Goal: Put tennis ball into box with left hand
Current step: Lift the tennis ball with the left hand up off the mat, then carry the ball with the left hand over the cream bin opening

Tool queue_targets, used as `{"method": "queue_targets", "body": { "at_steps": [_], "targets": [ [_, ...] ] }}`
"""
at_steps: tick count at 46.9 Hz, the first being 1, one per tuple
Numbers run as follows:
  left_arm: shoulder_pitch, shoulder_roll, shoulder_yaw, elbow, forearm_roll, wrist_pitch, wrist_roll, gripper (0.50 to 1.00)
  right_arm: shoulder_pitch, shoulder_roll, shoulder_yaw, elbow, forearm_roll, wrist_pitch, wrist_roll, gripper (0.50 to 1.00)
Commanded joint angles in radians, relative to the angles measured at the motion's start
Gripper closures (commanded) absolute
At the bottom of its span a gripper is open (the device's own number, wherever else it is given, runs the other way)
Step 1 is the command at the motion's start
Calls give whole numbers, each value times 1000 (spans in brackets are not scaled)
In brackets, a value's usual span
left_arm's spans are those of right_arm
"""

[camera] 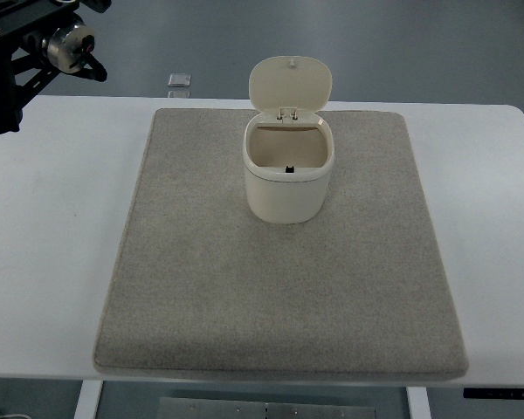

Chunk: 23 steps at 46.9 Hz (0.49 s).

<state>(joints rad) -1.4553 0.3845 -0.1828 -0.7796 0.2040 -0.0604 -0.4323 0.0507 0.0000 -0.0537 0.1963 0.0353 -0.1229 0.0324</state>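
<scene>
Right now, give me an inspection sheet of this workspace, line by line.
Surface: white rectangular table carrying a grey felt mat, lying flat.
Job's things: cream plastic box upright on the mat's far half, its hinged lid standing open; inside only a small dark mark shows. Tennis ball: nothing seen.
Clutter: small grey square object on the floor beyond the table's far edge.
Hands: black left arm structure at the top left corner; its hand cannot be made out. Right: nothing seen.
Cables: a pale one on the floor at the bottom left corner.
Surroundings: grey floor; metal table frame at the near edge.
</scene>
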Motion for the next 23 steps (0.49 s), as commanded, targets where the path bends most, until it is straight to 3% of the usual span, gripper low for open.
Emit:
{"method": "queue_targets", "body": {
  "at_steps": [1,13,23],
  "targets": [
    [-34,-22,-30,-13,9,-4,0,1000,0,0,0,0,0,0,0,599],
    [-99,-90,-41,-135,135,-12,-2,1000,0,0,0,0,0,0,0,599],
    [-129,-116,-8,-153,179,-45,0,1000,0,0,0,0,0,0,0,599]
  ]
}}
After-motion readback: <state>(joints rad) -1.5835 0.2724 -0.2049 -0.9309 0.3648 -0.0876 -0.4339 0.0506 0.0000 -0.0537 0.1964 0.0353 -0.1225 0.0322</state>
